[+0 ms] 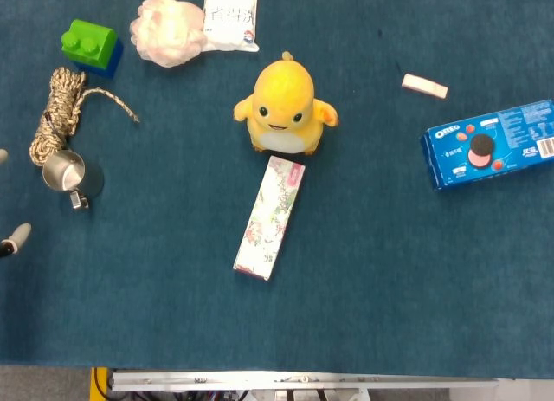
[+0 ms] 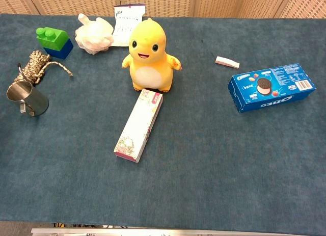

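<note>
Over blue carpet-like cloth (image 2: 214,164) beside the rope and mug, left hand (image 1: 9,236) barely visible, grasp indiscernible.

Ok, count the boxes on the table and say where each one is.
2. The floral box lies mid-table, one end right in front of the yellow toy. The Oreo box lies near the right edge. Nothing seems to hide another box.

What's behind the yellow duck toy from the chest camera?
Behind the yellow duck toy lies a white printed packet, its right edge hidden by the toy's head. Left of it sits a white mesh bath puff. The head view shows only bare blue cloth directly past the toy.
</note>
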Robot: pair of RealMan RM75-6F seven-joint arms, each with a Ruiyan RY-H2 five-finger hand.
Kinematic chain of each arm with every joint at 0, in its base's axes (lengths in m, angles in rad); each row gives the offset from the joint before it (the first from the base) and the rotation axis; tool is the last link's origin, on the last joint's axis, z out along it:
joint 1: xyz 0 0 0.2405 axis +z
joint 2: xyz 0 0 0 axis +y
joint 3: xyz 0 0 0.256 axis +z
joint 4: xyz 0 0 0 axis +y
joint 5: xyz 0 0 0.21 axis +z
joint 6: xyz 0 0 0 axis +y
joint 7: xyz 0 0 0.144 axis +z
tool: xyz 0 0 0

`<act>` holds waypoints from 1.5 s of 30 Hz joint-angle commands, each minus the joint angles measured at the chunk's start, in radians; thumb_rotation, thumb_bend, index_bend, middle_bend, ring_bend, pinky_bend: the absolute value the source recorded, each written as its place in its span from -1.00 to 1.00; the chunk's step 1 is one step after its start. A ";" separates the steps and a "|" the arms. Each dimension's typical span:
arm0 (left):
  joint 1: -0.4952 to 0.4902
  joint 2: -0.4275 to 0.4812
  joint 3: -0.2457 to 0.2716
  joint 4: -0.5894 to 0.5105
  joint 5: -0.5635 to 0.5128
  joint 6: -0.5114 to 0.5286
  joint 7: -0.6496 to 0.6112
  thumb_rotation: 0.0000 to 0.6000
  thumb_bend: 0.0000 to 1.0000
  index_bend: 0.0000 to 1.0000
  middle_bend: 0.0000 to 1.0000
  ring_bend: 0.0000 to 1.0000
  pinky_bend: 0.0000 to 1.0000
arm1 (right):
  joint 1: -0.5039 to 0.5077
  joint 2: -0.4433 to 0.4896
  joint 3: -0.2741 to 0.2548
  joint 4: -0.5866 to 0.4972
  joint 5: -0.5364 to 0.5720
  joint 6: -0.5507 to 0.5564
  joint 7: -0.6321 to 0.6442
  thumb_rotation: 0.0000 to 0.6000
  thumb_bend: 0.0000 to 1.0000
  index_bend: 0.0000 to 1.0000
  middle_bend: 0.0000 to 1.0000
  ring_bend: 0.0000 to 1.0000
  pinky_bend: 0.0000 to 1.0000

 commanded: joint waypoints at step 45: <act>0.035 0.020 0.018 0.003 -0.010 0.015 -0.035 1.00 -0.73 -0.59 -0.50 -0.56 -0.62 | 0.785 -0.559 0.294 0.190 0.280 -0.642 -0.138 -0.44 -1.00 -0.82 -0.89 -1.00 -1.00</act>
